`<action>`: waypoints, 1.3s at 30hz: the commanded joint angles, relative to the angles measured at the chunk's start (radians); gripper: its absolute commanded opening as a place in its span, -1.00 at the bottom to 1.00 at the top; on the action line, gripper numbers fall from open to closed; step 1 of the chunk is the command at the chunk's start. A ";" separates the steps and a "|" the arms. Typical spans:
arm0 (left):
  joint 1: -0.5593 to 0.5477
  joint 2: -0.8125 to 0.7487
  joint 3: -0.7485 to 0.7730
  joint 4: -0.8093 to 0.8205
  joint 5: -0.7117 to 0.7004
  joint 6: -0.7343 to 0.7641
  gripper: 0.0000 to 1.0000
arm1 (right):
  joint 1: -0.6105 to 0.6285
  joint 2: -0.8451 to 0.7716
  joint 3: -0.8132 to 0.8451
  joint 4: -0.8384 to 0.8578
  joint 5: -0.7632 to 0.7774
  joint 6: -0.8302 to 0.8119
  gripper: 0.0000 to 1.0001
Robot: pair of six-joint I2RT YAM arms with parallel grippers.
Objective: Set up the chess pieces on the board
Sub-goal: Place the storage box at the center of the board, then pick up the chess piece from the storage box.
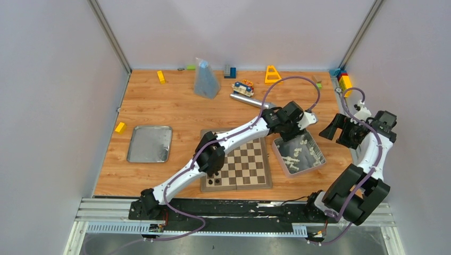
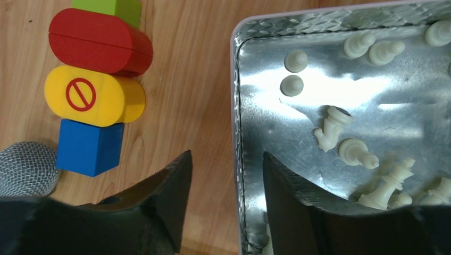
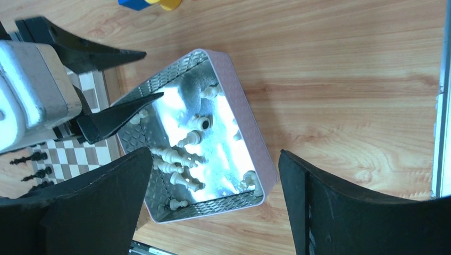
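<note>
The wooden chessboard (image 1: 242, 162) lies in the middle of the table, with a few black pieces (image 1: 214, 181) on its near left squares. The white chess pieces (image 1: 298, 152) lie loose in a shiny metal tin (image 1: 318, 162) to the right of the board. They also show in the left wrist view (image 2: 332, 127) and the right wrist view (image 3: 181, 156). My left gripper (image 2: 226, 159) is open and empty, and its fingers straddle the tin's wall (image 2: 237, 106) at the far left corner (image 1: 287, 135). My right gripper (image 3: 215, 154) is open wide and empty, right of the tin (image 1: 331, 130).
The flat metal lid (image 1: 150, 143) lies left of the board. Red (image 2: 98, 42), yellow (image 2: 93, 95) and blue (image 2: 88, 146) blocks sit beside the tin. A clear bag (image 1: 206, 79), a silver cylinder (image 1: 247, 98) and a yellow triangle (image 1: 272, 73) stand at the back.
</note>
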 commanded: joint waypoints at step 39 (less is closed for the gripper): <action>0.236 -1.236 -1.179 0.041 -0.128 0.179 0.75 | 0.787 0.141 -0.107 0.093 0.424 -0.386 -0.18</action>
